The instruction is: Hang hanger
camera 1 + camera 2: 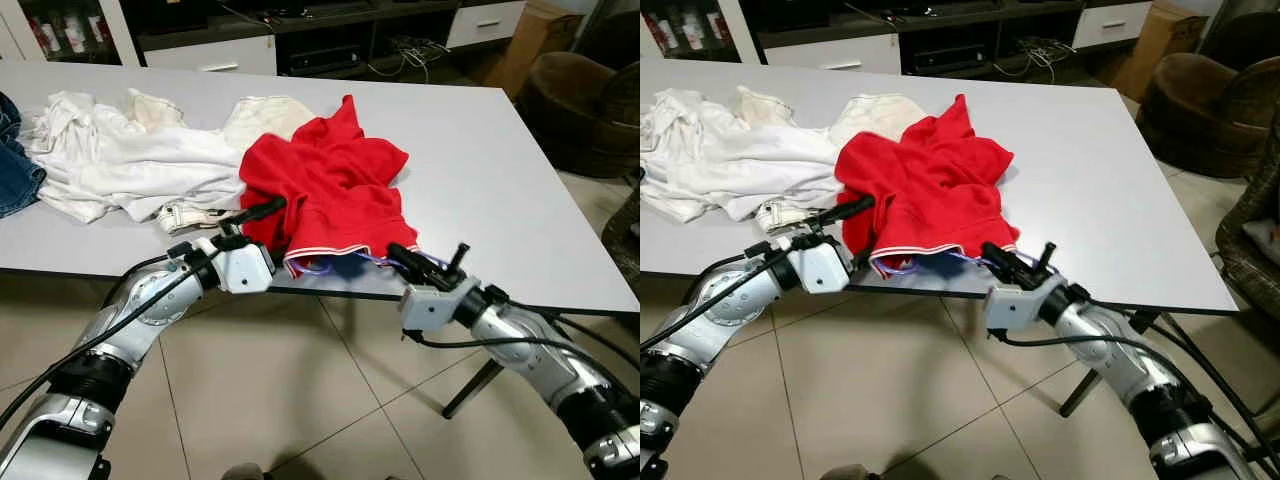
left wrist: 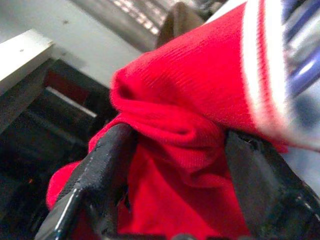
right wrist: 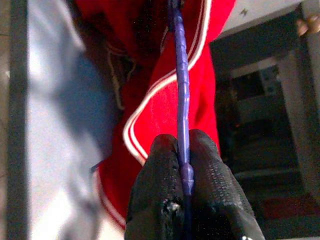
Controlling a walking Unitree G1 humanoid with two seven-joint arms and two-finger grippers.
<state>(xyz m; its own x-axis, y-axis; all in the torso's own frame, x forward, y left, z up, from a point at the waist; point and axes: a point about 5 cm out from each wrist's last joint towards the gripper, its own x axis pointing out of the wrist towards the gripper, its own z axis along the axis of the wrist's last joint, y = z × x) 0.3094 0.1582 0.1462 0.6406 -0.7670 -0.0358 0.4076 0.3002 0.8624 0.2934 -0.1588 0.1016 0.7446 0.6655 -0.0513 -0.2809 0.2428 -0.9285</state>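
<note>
The right gripper (image 3: pixel 182 170) is reaching over the near edge of the white table (image 1: pixel 500 170), its two black fingers (image 3: pixel 155 195) pressing tight together on the thin purple hanger (image 3: pixel 181 90). The hanger is running from that pinch into the hem of the red shirt (image 1: pixel 330 190), and most of it is lying hidden under the cloth; only a short purple length is showing near the table edge (image 1: pixel 345 262).

The left gripper (image 1: pixel 262 222) is sitting at the shirt's left near side. In the left wrist view its fingers (image 2: pixel 100 170) are standing apart with a bunched fold of the red shirt (image 2: pixel 170 150) between them; the fabric is touching both fingers, but whether they are actually squeezing it is hard to tell. A white-striped hem and a blurred purple bar are showing at the edge of that view.

The red shirt is lying crumpled near the middle of the table, its striped hem ending just short of the near edge. To its left, a pile of white clothes (image 1: pixel 130 160) is lying touching it, and a piece of blue denim (image 1: pixel 12 160) is being cut off at the far left.
</note>
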